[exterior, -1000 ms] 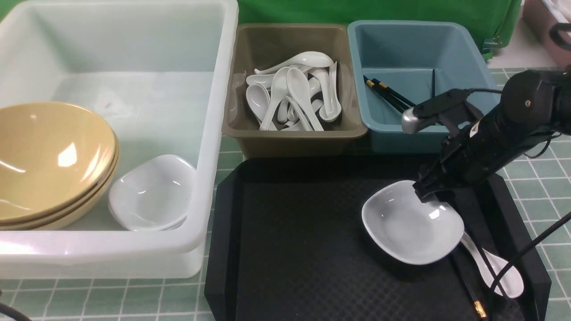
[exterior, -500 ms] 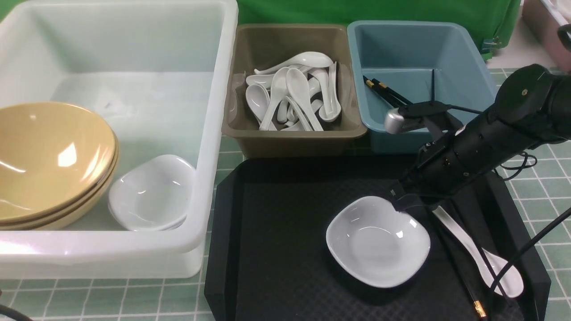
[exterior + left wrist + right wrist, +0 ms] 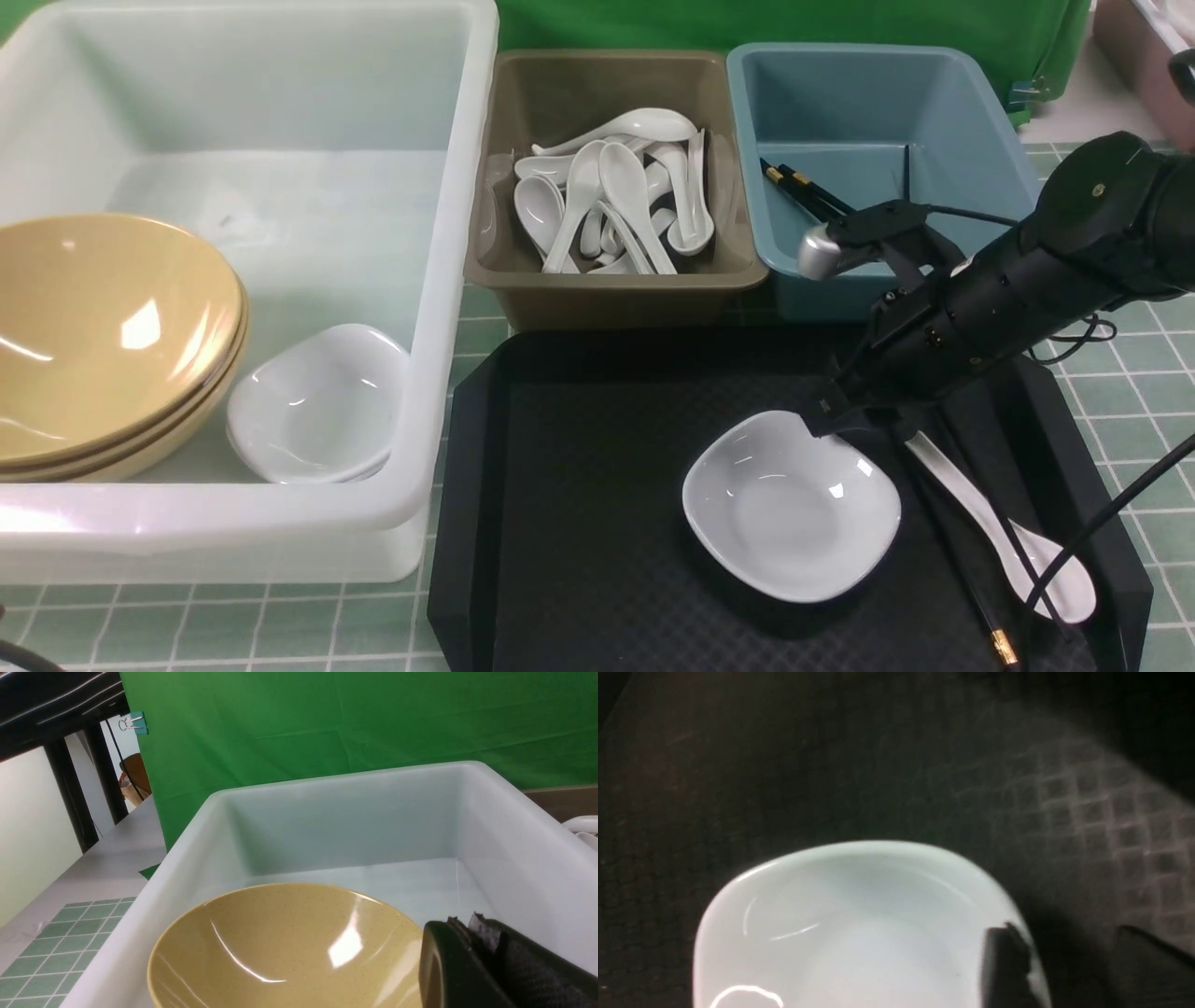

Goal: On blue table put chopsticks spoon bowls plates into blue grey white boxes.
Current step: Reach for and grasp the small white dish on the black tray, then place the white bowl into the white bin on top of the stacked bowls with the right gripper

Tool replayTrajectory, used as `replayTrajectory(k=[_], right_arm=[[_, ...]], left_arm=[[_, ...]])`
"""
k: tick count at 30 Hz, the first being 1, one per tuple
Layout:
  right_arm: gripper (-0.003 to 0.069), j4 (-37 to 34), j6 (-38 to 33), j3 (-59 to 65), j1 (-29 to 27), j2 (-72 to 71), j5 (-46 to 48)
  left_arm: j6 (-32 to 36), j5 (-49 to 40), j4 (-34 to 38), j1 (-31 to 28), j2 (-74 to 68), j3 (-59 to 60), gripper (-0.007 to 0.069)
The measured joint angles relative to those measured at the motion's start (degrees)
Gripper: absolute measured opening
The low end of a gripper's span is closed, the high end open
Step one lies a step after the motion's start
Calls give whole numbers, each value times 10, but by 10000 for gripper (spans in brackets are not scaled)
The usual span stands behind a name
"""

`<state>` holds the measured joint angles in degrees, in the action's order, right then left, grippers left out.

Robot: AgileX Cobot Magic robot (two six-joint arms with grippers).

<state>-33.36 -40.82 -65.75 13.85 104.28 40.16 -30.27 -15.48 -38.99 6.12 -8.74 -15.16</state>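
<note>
A white plate (image 3: 792,504) lies flat on the black tray (image 3: 607,523). My right gripper (image 3: 826,420) is open at the plate's far right rim. In the right wrist view one finger (image 3: 1004,966) is inside the plate (image 3: 859,924) and the other finger (image 3: 1153,961) is outside it, over the tray. A white spoon (image 3: 1013,537) and black chopsticks (image 3: 971,588) lie on the tray's right side. My left gripper (image 3: 467,926) is shut and empty, next to a tan bowl (image 3: 280,947) in the white tub (image 3: 355,821); the front view does not show it.
The white tub (image 3: 439,308) holds stacked tan bowls (image 3: 103,327) and white plates (image 3: 317,401). The grey bin (image 3: 611,280) is full of spoons (image 3: 616,201). The blue bin (image 3: 971,121) holds chopsticks (image 3: 812,196). The blue table (image 3: 233,625) shows around them. Cables (image 3: 1111,523) cross the tray's right corner.
The right gripper carried the plate left and nearer across the tray, then set it down. Its jaws are opening at the rim.
</note>
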Motion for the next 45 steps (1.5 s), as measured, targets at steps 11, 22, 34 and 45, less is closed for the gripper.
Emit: replayTrajectory(k=[11,22,34,45], right_arm=[[246,-28,-4,-8,26,48,64],[67,-12,40,-194,60,-3,223],[67,-32,-74,-315,319,41,-161],[139,-41,-118,-324,350,167,-267]], left_arm=[[0,0,0,0,0,0,5],[0,1,0,0,0,0,5],[-5,1,0,0,0,0,5],[-5,2,0,0,0,0,5]])
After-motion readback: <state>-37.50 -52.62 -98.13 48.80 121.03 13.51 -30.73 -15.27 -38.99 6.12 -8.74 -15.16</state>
